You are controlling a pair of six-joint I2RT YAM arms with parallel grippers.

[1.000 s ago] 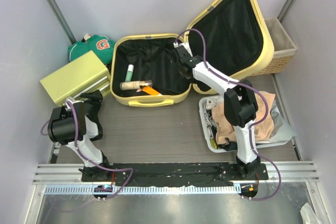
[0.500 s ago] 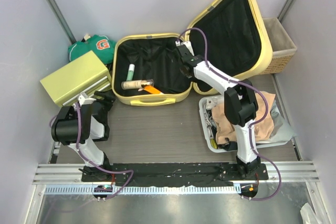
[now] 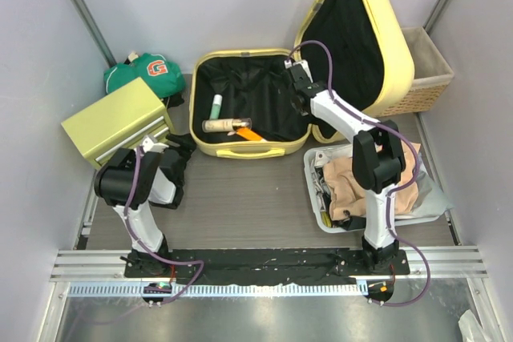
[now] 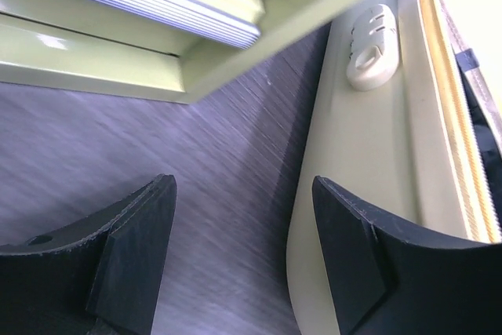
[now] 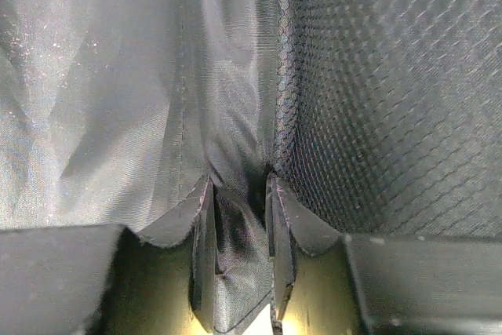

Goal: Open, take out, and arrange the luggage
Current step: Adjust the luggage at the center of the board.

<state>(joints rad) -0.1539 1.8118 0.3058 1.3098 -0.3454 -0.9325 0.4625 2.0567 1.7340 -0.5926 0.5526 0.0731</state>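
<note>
Box: I see a yellow-green box [image 3: 116,122] just left of the suitcase [image 3: 398,50].
Left gripper [image 4: 243,217]: jaws apart and empty, low at the suitcase's front left corner, between it and the box.
Suitcase: open on the table, base flat, lid raised on its right side.
Inside: tube [image 3: 216,106] and bottle [image 3: 224,126] lie in the base.
Right gripper [image 5: 239,186]: inside the suitcase by the hinge, pinched together on a fold of black lining [image 5: 118,76].
Basket [image 3: 431,74]: just right of the suitcase lid.
</note>
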